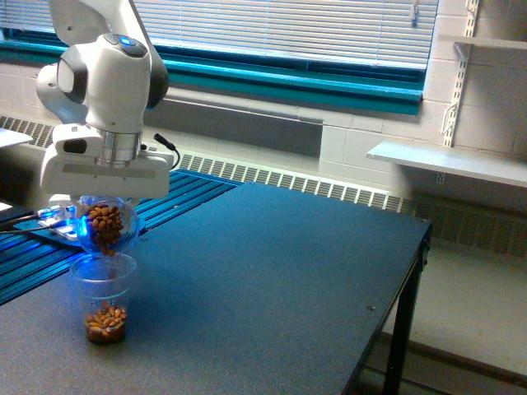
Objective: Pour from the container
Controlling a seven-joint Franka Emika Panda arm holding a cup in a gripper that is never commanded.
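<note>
White Panda arm point(103, 74) stands at the exterior view's left, wrist pointing roughly level over the near-left part of the dark table point(272, 280). The gripper point(103, 202) sits just under the flat white hand block; its fingers are mostly hidden behind the block and the vessel, but it's clamped on the container point(104, 229), which hangs right below it, off the table.

Container is clear, round-bodied, tipped with its mouth facing down. Brown nuts point(104, 224) are packed inside it, piled toward the lower end. A blue glow lights the container and the spot behind it.

Directly under the container is the clear tapered cup point(103, 298), upright on the table. The container's lower edge is at the cup's rim, touching or just above it, can't tell which. A shallow layer of the same brown nuts lies at the cup's bottom point(106, 322); most of the cup is unfilled above that.

Behind the arm, at the exterior view's left, there's a ribbed blue-lit surface point(33, 263) with some small device on it, too blurred to identify. A cable point(165, 141) sticks out of the wrist on the exterior view's right side.

Background: window blinds point(280, 29) over a teal sill, a radiator grille along the wall, a white shelf point(449, 160) on brackets at the exterior view's right. Rest of the tabletop has only a tiny speck near the right edge.
</note>
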